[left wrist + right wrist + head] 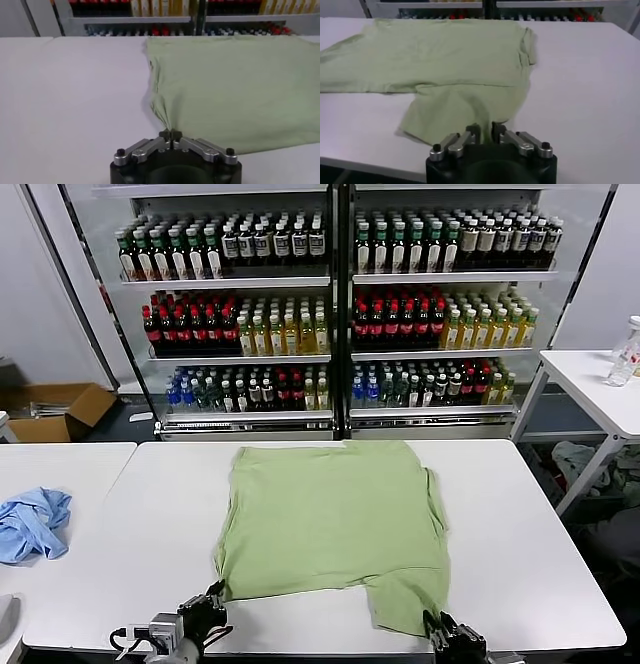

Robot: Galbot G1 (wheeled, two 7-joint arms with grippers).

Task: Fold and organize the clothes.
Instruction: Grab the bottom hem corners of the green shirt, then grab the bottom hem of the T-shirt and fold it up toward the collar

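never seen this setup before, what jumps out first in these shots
A big light green shirt lies spread flat on the white table. The left gripper is shut on its near edge and the right gripper is still closing on it. Behind stand shelves of bottles, and a crumpled blue cloth lies far left.

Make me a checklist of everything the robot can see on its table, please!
Surface: white table, with a second white table beside it on the robot's left.
Job's things: light green shirt lying flat, back side up; one sleeve points toward the near edge.
Clutter: crumpled light blue cloth on the second white table.
Grippers: left gripper shut on the shirt's near corner; right gripper closing on the sleeve's edge.
Cables: thin wires by the left gripper's wrist.
Surroundings: drink coolers full of bottles behind; cardboard box on the floor; another table with a bottle to the right.
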